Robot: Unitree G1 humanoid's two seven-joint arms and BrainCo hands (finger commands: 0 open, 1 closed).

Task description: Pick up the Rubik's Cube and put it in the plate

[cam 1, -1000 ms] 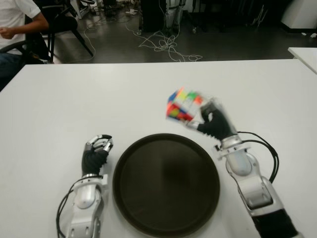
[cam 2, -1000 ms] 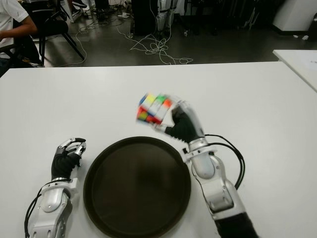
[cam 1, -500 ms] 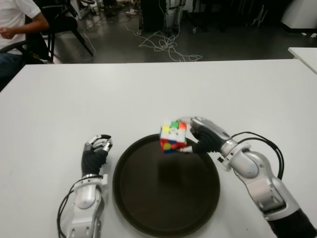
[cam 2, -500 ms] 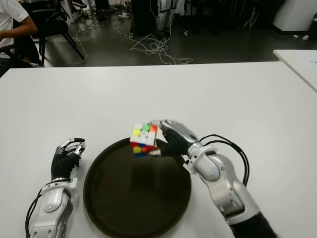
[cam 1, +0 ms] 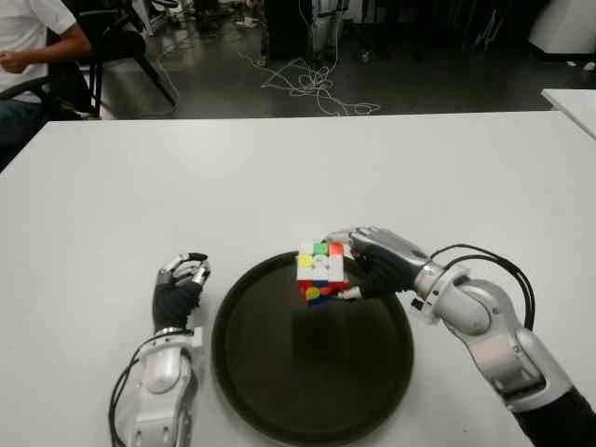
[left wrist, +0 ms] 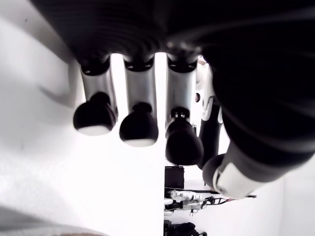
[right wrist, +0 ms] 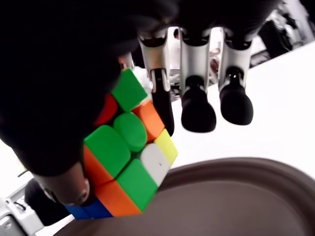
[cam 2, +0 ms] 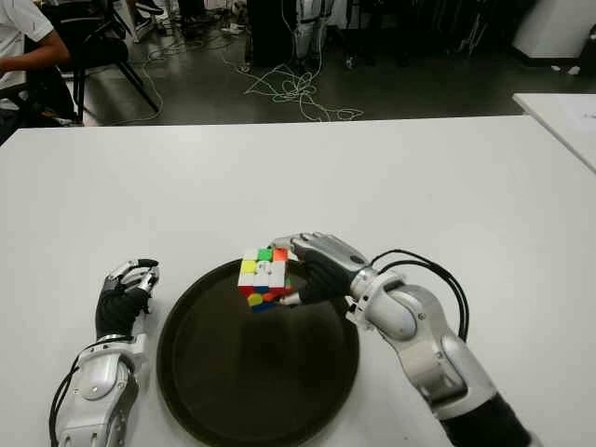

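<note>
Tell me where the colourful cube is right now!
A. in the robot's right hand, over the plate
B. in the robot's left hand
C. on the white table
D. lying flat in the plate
A: the right hand grips the Rubik's Cube over the far part of the dark plate.

Right hand: we see our right hand [cam 1: 377, 267] reaching in from the right, fingers wrapped on the Rubik's Cube [cam 1: 321, 273].
Cube: we hold it over the far edge of the dark round plate [cam 1: 312, 386]; whether it touches the plate we cannot tell.
Left hand: our left hand [cam 1: 180, 284] shows just left of the plate, fingers curled, holding nothing.
Table: the white table [cam 1: 186, 177] carries the plate.
Background: we see cables [cam 1: 312, 84] on the floor and a seated person [cam 1: 28, 47] at far left.
</note>
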